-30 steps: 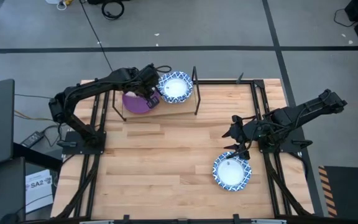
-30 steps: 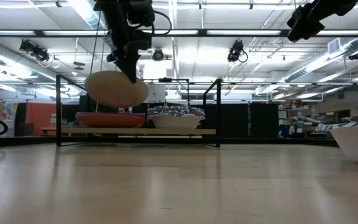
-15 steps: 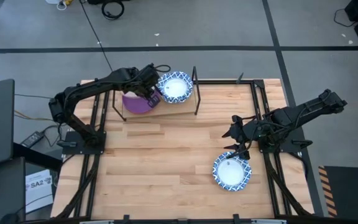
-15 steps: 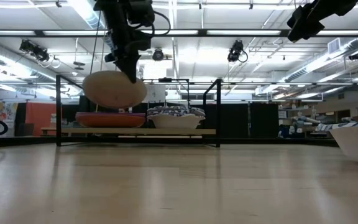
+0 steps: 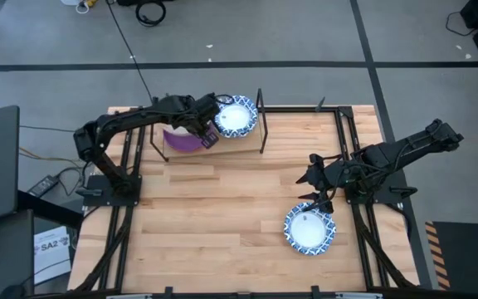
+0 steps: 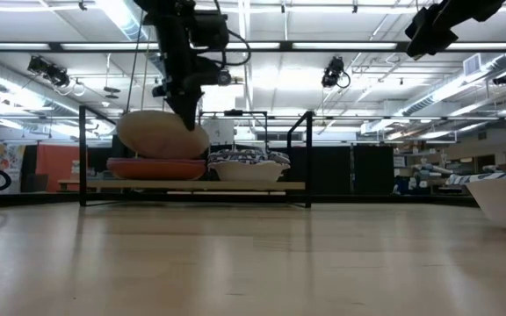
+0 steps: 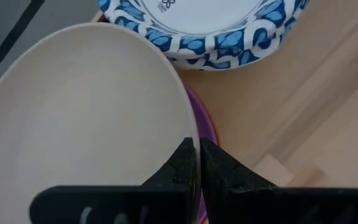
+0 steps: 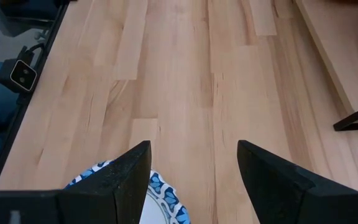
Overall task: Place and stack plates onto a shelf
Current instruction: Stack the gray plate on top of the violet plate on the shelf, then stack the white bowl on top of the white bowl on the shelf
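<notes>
My left gripper is shut on a beige plate over the left half of the shelf. Below the plate lies a stack with a purple plate on top and an orange one under it. Blue-and-white plates are stacked on the shelf's right half. My right gripper is open and empty, above and just beyond another blue-and-white plate that rests on the tabletop at the right. My left gripper pinches the beige plate's rim between its two fingers, on the side toward the blue-and-white stack. The fingers point down from above. The plate is tilted, close over the purple plate; whether it touches the stack I cannot tell.
The shelf's black upright posts stand around the two stacks. The tabletop between the shelf and the near edge is bare wood. Black frame rails run along the table's left and right edges.
My left gripper has gone down with the beige plate and a little toward the blue-and-white stack. The plate now sits lower, close over the stack on the shelf's left half.
</notes>
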